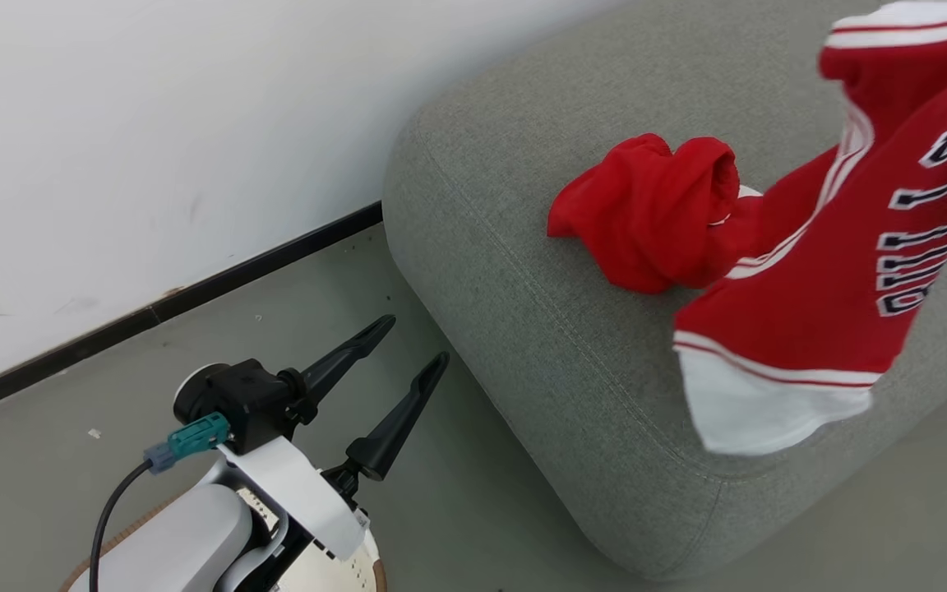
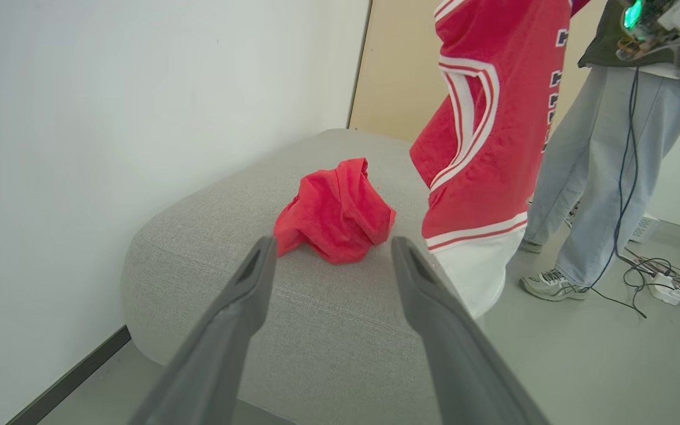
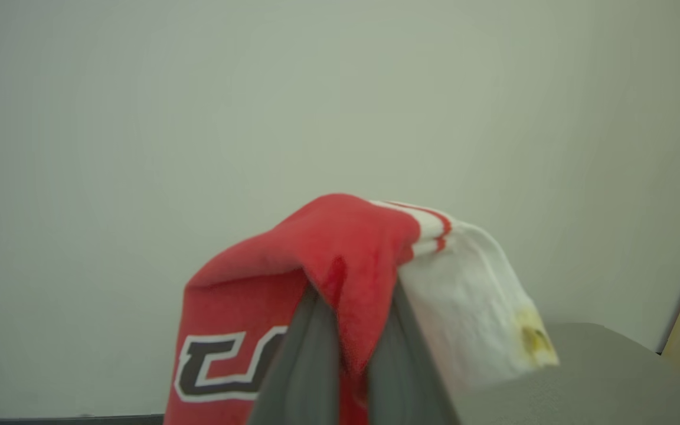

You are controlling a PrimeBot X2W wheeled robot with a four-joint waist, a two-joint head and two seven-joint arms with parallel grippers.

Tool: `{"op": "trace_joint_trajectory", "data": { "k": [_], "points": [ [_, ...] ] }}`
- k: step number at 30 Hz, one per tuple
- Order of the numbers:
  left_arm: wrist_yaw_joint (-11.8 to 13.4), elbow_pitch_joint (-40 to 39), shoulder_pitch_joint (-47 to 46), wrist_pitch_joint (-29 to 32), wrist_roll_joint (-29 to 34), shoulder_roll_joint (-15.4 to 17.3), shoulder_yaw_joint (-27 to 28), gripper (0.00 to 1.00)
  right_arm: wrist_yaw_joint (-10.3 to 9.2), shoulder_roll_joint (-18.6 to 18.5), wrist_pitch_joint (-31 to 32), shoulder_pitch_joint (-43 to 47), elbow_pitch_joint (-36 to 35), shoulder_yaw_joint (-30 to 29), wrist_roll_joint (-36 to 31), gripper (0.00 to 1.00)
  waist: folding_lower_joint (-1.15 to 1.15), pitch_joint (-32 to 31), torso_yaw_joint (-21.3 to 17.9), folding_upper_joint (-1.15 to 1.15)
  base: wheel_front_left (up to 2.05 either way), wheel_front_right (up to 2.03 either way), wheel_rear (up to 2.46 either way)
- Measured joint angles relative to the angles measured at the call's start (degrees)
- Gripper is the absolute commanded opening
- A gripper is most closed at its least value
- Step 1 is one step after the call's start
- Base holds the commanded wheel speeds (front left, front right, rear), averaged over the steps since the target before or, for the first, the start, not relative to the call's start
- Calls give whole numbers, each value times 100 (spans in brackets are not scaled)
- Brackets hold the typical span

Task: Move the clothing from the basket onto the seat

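Right gripper (image 3: 355,289): jaws clenched on a fold of the red jersey (image 3: 340,242), with cloth bunched between and draped over both fingers. The right wrist is held high and level, aimed at the pale wall (image 3: 198,118). From the grip the jersey (image 1: 835,271) is hung down over the seat (image 1: 539,329), lettering side out. Its white hem is seen at the seat's front edge; whether it touches cannot be told.

Left gripper (image 1: 414,339): jaws released, spread wide, nothing held. The left forearm is kept low, over the floor (image 1: 30,477) beside the seat's rounded corner, fingers angled up toward the seat. In the left wrist view the gripper (image 2: 334,242) is pointed at the seat's near edge (image 2: 316,319).

The plain red garment (image 1: 646,214) is crumpled on the seat top, back from the front edge, just beside the hanging jersey (image 2: 481,147). A strip of the basket's brown rim (image 1: 103,547) is seen under the left forearm. A person's legs (image 2: 588,206) are seen standing past the seat's far side, cables (image 2: 647,271) on the floor nearby.
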Motion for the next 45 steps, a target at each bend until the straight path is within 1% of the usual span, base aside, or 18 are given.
{"op": "trace_joint_trajectory", "data": {
  "k": [9,10,14,20,24,28,30,32,37,42,43,44,45],
  "points": [
    [58,-136,103,97,0,118,-14,100,0,-253,1,-620,881,-211,200,0,0,159,73,0,0,0,0],
    [91,-171,115,137,1,153,-15,100,0,-285,9,-784,1065,-215,199,0,0,203,97,0,0,0,0],
    [118,-249,115,202,9,265,-10,100,0,-318,83,-1111,1407,-110,185,0,0,306,153,0,0,0,0],
    [221,-409,115,304,9,347,24,100,0,-319,286,-1511,1848,153,-25,0,0,487,254,0,0,0,0],
    [294,-532,116,338,9,450,80,100,0,-299,346,-1783,2182,125,-80,0,0,626,331,0,0,0,0],
    [357,-668,116,389,10,503,114,100,0,-296,354,-1889,2543,67,-355,0,0,781,414,0,0,0,0],
    [357,-732,116,398,18,555,124,100,0,-255,419,-1886,2750,93,-408,0,0,864,456,0,0,0,0],
    [358,-784,116,445,23,616,141,100,0,-177,497,-1867,2903,280,-436,0,0,947,499,0,0,0,0],
    [358,-938,107,537,34,690,172,100,1,176,738,-1840,3356,531,-466,0,0,1159,593,0,0,0,0],
    [357,-1045,88,592,68,780,175,100,1,316,925,-1839,3594,833,-466,0,0,1361,666,0,0,0,0],
    [357,-1065,76,597,68,795,177,100,1,363,927,-1842,3615,858,-466,5,0,1398,679,0,0,0,0],
    [356,-1083,62,611,70,805,182,100,1,399,933,-1849,3639,867,-466,15,0,1436,690,0,0,0,0],
    [355,-1098,42,647,75,814,187,100,1,408,949,-1855,3684,881,-466,26,0,1471,700,0,0,0,0]
  ]
}}
